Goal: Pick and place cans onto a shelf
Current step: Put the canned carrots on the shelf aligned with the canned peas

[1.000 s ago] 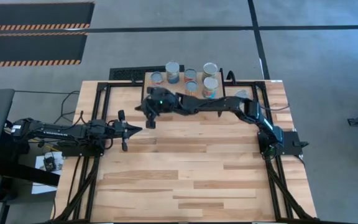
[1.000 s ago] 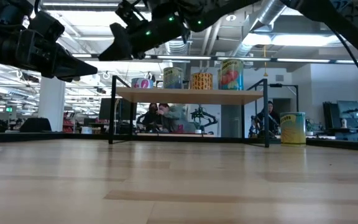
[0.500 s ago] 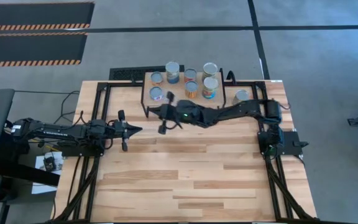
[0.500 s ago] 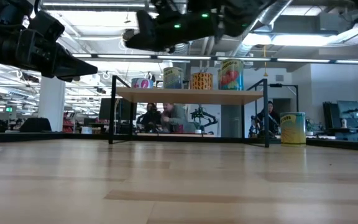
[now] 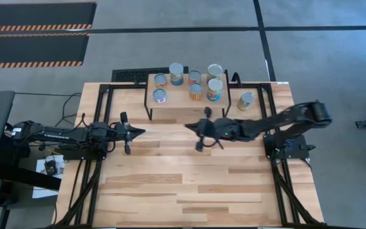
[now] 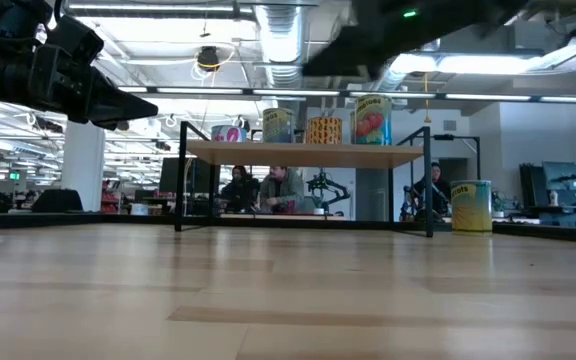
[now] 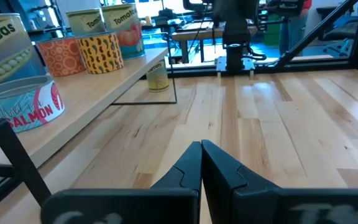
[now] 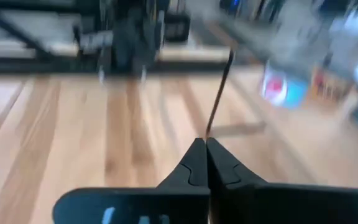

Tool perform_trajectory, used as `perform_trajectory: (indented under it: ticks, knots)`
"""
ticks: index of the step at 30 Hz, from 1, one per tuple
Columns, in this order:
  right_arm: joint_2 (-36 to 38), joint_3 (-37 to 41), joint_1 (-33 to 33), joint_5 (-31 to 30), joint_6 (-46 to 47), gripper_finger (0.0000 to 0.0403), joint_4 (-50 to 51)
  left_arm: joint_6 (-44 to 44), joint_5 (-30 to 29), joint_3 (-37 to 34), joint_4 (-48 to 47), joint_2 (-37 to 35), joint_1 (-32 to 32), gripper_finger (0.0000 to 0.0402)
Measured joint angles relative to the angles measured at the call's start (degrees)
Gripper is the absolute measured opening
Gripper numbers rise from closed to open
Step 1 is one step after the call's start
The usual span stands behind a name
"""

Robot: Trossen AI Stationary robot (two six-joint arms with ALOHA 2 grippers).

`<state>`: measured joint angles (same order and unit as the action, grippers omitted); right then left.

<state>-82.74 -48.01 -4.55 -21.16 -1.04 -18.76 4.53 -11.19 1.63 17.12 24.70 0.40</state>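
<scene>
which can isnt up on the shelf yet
The yellow-labelled can standing alone on the tabletop, just off the right end of the shelf. The other cans all stand on the shelf top.

- The shelf (image 5: 186, 95) is crowded with cans (image 5: 199, 86), so little bare top shows between them.
- One can (image 5: 246, 100) stands on the table (image 5: 189, 184) just beside the shelf's right end.
- The right gripper (image 5: 197, 131) hangs over the table's middle, in front of the shelf.
- The near half of the table is open.
</scene>
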Motion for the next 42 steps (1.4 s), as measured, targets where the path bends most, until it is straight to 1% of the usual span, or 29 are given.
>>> perform_trajectory:
  ticks: [5,8,12,15,19,23,27,31,36,42]
  knots:
    - [10.3,0.2,-2.0,0.1,9.2,0.0002,24.0,0.1,0.0,0.0,0.0,0.0,0.0,0.0]
    - [16.7,0.1,-1.3,0.1,14.9,0.0003,37.6,0.0,0.0,0.0,-0.1,0.0,0.0,0.0]
    - [24.5,0.1,2.1,0.0,22.5,0.0003,54.3,-0.1,0.0,0.0,-0.1,0.0,0.0,0.0]
    - [29.6,0.1,6.0,0.0,25.2,0.0003,62.0,-0.1,0.0,0.0,-0.1,0.0,0.0,0.0]
    - [34.3,0.1,14.3,0.0,25.0,0.0003,67.2,-0.2,0.0,0.0,-0.1,0.0,0.0,0.0]
    - [35.0,0.1,24.6,0.9,22.4,0.0007,71.9,-0.2,0.0,0.0,0.1,0.0,0.0,0.0]
    - [31.9,0.1,34.3,4.0,16.5,0.0018,72.2,-0.2,0.0,0.0,0.2,0.0,0.0,0.0]
    - [27.2,0.1,41.7,6.8,10.4,0.0042,72.1,-0.2,0.0,0.0,0.3,0.0,0.0,0.0]
    - [21.2,0.1,46.2,7.8,5.1,0.0086,71.7,-0.1,0.0,0.0,0.3,0.0,0.0,0.0]
    - [16.6,0.1,46.6,7.6,2.2,0.0146,68.3,0.1,0.0,0.0,0.3,0.0,0.0,0.0]
